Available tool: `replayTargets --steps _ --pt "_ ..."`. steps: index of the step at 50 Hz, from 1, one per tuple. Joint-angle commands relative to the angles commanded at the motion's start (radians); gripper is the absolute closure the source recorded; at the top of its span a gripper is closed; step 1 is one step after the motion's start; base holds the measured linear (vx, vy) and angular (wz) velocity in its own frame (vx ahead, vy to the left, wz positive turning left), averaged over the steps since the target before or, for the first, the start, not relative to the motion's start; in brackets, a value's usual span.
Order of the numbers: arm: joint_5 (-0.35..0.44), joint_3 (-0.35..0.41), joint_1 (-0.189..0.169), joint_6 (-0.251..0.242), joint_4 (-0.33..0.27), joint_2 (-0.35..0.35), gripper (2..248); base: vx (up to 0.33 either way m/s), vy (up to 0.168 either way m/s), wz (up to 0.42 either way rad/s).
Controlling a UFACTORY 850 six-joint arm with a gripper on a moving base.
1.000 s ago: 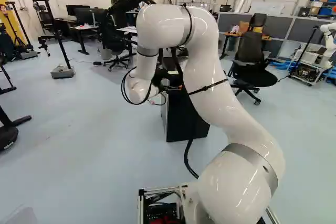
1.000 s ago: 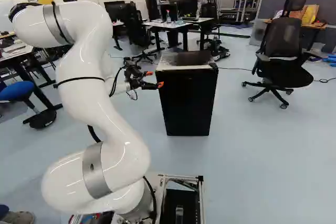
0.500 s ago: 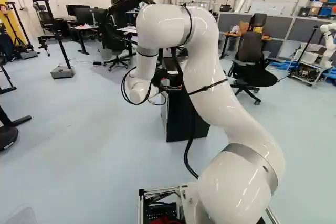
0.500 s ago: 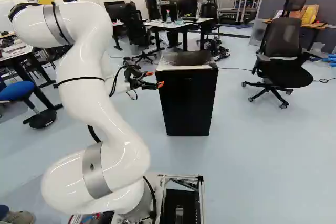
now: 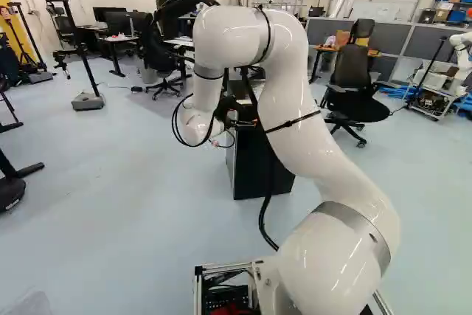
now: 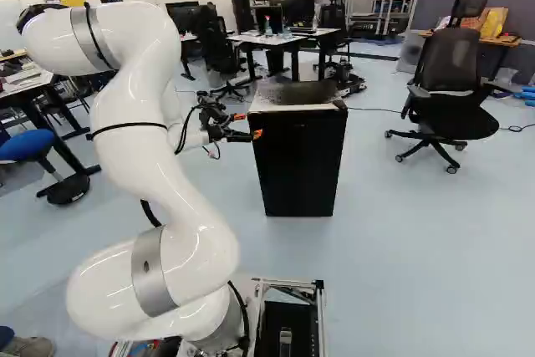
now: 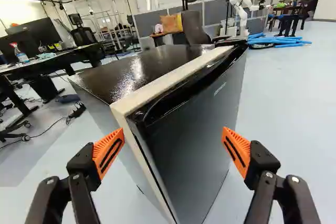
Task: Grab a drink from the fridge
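In the right base view, fridge (image 6: 299, 165) between arm (image 6: 129, 152) and office chair (image 6: 451, 60), desk (image 6: 256, 38) behind (bottle (image 6: 268, 29) on it)

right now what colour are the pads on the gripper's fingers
The pads are orange with black marks, clearest in the wrist view.

no readable text, numbers or signs, small pale lettering (image 7: 220, 88) high on the near dark fridge door (image 7: 197, 135), too small to make out
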Motion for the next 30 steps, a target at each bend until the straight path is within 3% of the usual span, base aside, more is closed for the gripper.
replayTargets --steps 30 --pt "0.019 -0.02 -0.008 0.0 0.0 -0.011 3 0.0 0.0 0.0"
